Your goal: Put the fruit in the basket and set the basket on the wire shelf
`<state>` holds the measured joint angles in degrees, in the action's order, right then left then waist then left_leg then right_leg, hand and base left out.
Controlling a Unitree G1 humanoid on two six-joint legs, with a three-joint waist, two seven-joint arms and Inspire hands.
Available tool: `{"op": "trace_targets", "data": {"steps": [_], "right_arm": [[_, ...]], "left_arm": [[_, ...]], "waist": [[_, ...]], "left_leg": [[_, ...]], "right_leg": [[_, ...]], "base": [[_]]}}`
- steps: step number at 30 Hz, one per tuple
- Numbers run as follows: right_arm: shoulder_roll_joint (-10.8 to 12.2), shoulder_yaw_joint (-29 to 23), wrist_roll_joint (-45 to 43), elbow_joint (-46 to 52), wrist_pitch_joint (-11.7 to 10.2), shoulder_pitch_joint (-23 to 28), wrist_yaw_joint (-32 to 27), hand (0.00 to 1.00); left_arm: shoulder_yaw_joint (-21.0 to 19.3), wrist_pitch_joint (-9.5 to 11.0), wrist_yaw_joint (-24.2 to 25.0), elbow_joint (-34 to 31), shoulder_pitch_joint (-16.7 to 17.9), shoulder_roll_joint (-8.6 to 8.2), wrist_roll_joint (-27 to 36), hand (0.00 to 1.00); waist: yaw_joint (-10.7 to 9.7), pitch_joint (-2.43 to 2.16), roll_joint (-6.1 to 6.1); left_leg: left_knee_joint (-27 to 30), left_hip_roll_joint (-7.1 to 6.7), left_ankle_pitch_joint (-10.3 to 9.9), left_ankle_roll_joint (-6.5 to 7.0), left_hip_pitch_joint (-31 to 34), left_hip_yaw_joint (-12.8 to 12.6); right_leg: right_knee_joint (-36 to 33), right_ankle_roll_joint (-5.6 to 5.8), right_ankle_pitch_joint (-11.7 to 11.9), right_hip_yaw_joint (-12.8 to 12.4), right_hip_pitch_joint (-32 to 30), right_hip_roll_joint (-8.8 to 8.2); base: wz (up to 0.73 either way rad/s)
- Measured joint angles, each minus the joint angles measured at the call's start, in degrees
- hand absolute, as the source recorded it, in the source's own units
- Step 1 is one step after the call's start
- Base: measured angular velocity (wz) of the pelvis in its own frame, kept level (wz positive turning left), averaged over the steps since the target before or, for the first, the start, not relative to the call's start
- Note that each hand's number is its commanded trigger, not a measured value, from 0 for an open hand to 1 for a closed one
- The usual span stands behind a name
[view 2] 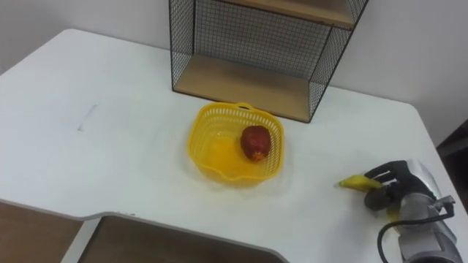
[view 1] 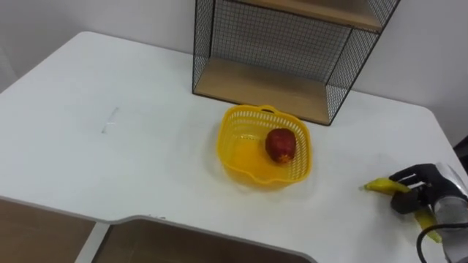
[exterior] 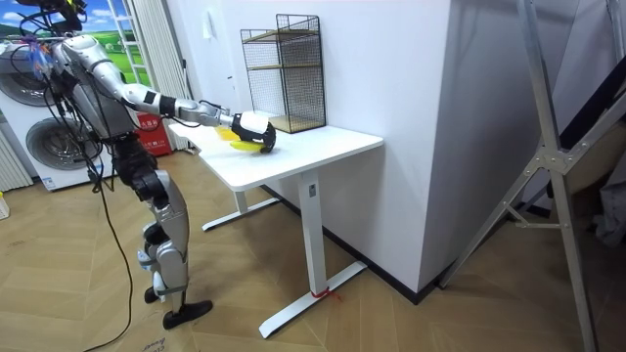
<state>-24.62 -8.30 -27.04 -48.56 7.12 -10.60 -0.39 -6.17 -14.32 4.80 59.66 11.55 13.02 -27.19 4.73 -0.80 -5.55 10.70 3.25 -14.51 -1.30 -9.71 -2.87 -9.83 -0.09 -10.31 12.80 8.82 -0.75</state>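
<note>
One red apple [view 1: 280, 145] lies in the yellow basket [view 1: 227, 146] before the wire shelf [view 1: 270, 80]; right robot hand [view 1: 424, 191], fingers curled, clasps a banana [view 1: 384, 186] over the bench [view 1: 110, 146].

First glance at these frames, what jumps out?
The yellow basket in the middle of the white table, a red apple inside it. Near the table's right edge the right hand is curled round a banana. Behind the basket stands the black wire shelf.
</note>
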Motion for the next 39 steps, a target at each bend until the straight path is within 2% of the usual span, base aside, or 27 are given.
{"op": "trace_targets", "data": {"steps": [6, 9, 13, 20, 24, 31, 34, 39], "right_arm": [[0.6, -0.8, -0.4, 4.7, 0.4, 1.0, -0.5, 1.0], [1.3, -0.2, -0.8, 11.0, 2.4, 1.2, 0.1, 1.0], [4.3, 1.0, -2.5, 22.3, 4.5, 3.1, 1.3, 1.0], [5.0, 3.2, -4.9, 45.4, 4.7, 4.2, 2.4, 1.0], [5.2, 4.3, -4.9, 52.5, 4.7, 3.6, 2.4, 1.0], [6.4, 5.0, -4.5, 54.4, 4.8, 1.1, 2.5, 1.0], [6.4, 5.0, -4.7, 55.7, 4.9, 0.6, 2.9, 1.0], [6.4, 7.6, -5.2, 58.1, 5.1, -2.1, 4.6, 1.0]], "left_arm": [[0.3, 0.6, -0.7, -0.3, -0.1, -0.01, 0.1, 0.0], [0.7, 0.6, -0.9, -0.3, -0.7, -0.58, 0.2, 0.0], [0.8, 0.6, -0.9, -1.3, -1.2, -0.89, 0.5, 0.0], [0.9, 1.0, -0.8, -1.8, -0.5, -1.04, 0.4, 0.0], [2.3, 1.1, -1.4, -1.7, -0.6, -1.25, 0.5, 0.0], [3.0, 1.2, -3.3, -1.7, -0.8, -2.24, 0.6, 0.0], [3.0, 1.6, -3.3, -1.7, -0.9, -2.65, 0.6, 0.0], [3.1, 1.9, -3.1, -1.7, -1.0, -3.05, 0.7, 0.0]], "waist": [[-0.2, 0.26, 0.66], [-0.2, 0.51, 1.32], [-1.0, 0.98, 1.26], [-1.3, 0.93, 1.17], [-1.1, 0.79, 0.96], [-0.6, 0.86, 0.94], [0.1, 0.73, 1.08], [0.3, 0.71, 1.08]], "left_leg": [[-0.2, 0.01, 0.0, 0.0, 0.3, -0.4], [-0.2, 0.08, 0.1, 0.05, 1.3, -1.9], [0.1, -0.06, 0.3, 0.15, 2.4, -3.4], [0.3, -0.07, 0.3, 0.16, 3.2, -4.1], [0.1, -0.07, 0.3, 0.16, 3.2, -3.9], [0.2, -0.06, 0.3, 0.16, 3.2, -4.0], [0.3, -0.05, 0.3, 0.16, 3.1, -4.0], [0.3, -0.03, 0.3, 0.16, 3.2, -4.1]], "right_leg": [[-0.3, 0.0, 0.0, -0.4, -0.9, 0.02], [-1.8, -0.03, 0.0, -2.0, -3.2, 0.02], [-2.8, -0.03, 0.0, -3.6, -5.5, -0.05], [-2.9, -0.02, 0.0, -4.7, -6.7, 0.04], [-2.9, -0.01, 0.0, -4.7, -6.8, 0.04], [-2.9, -0.01, 0.0, -4.6, -7.0, 0.02], [-3.0, -0.01, 0.0, -4.7, -7.0, 0.03], [-3.0, -0.03, 0.0, -4.7, -6.8, 0.05]], "base": [[-0.05], [-0.28], [-0.2], [-0.07], [0.0], [0.0], [0.0], [0.0]]}}
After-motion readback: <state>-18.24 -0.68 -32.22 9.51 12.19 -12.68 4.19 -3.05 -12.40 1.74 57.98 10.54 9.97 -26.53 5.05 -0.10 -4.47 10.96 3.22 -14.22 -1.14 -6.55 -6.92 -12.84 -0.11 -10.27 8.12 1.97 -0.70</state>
